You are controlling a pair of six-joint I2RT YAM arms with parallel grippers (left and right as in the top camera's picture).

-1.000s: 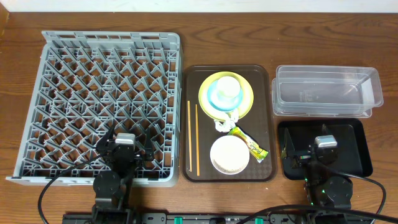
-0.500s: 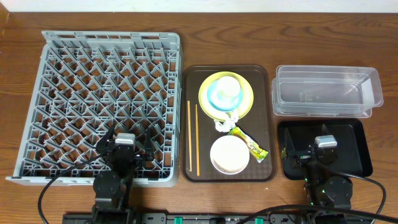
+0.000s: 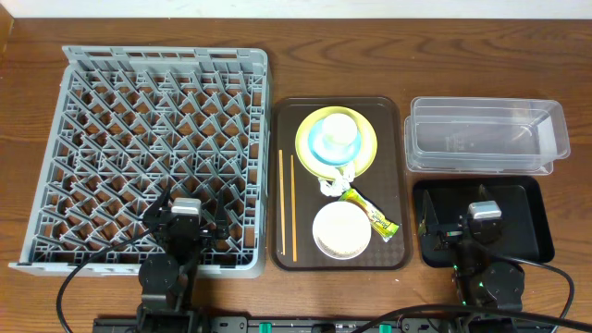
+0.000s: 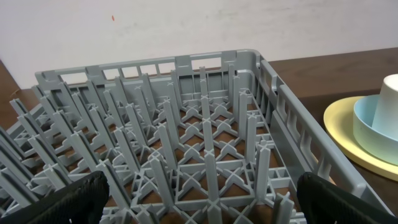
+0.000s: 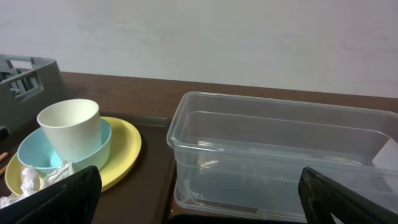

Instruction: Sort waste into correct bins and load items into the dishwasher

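Note:
The grey dish rack (image 3: 148, 139) fills the left side. My left gripper (image 3: 187, 220) is open and empty over its front edge, pegs between the fingers (image 4: 202, 205). On the brown tray (image 3: 396, 254) a white cup (image 3: 339, 131) stands in a light blue bowl (image 3: 319, 148) on a yellow-green plate (image 3: 367, 148). In front of them lie a white tissue (image 3: 337, 181), a snack wrapper (image 3: 374, 215), a white bowl (image 3: 341, 230) and two chopsticks (image 3: 288, 205). My right gripper (image 3: 481, 224) is open and empty over the black tray (image 3: 529, 222), facing the clear tub (image 5: 280, 155).
The clear tub (image 3: 486, 136) stands behind the black tray at the right. The plate, blue bowl and cup also show in the right wrist view (image 5: 68, 127). Bare wooden table (image 3: 573, 277) surrounds everything.

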